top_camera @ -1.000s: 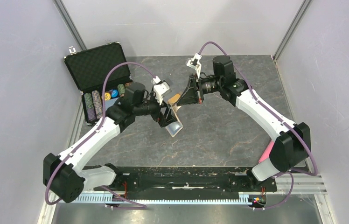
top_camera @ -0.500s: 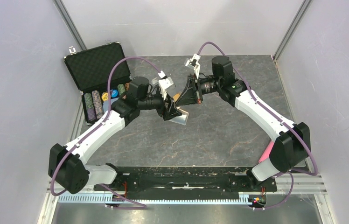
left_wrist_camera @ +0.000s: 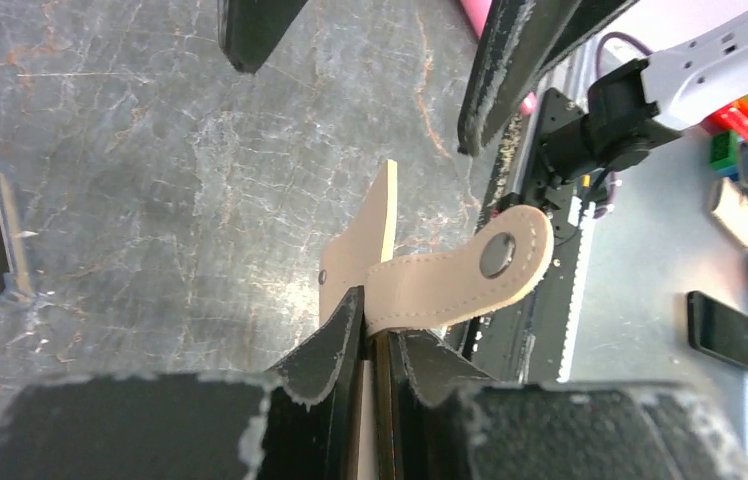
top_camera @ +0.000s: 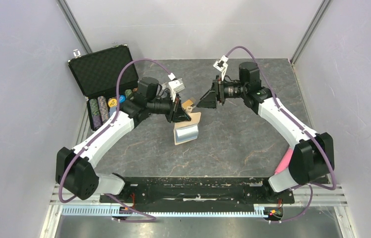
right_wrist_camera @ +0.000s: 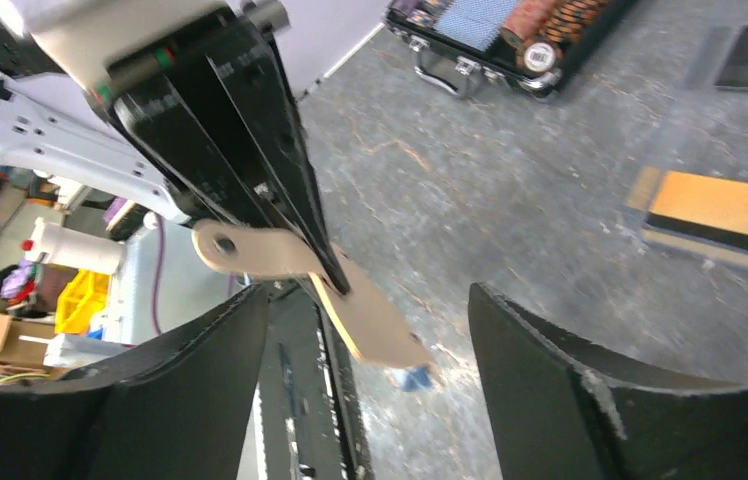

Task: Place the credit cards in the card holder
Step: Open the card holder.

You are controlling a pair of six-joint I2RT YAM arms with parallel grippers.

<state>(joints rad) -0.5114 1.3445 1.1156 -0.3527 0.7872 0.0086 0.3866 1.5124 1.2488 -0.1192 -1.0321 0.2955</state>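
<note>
No words, numbers or signs could be read in any view. The tan wallet (left_wrist_camera: pixel 460 280) was plain, with a round snap and stitching on its tab. The orange card (right_wrist_camera: pixel 725 208) showed no print that could be made out. The poker chips (top_camera: pixel 101 109) in the black case (top_camera: pixel 104 69) were too small to read.

Bright even light from above, soft shadows on the tabletop (top_camera: pixel 233 139), card holder (right_wrist_camera: pixel 375 328) smeared and blurry in the right wrist view
</note>
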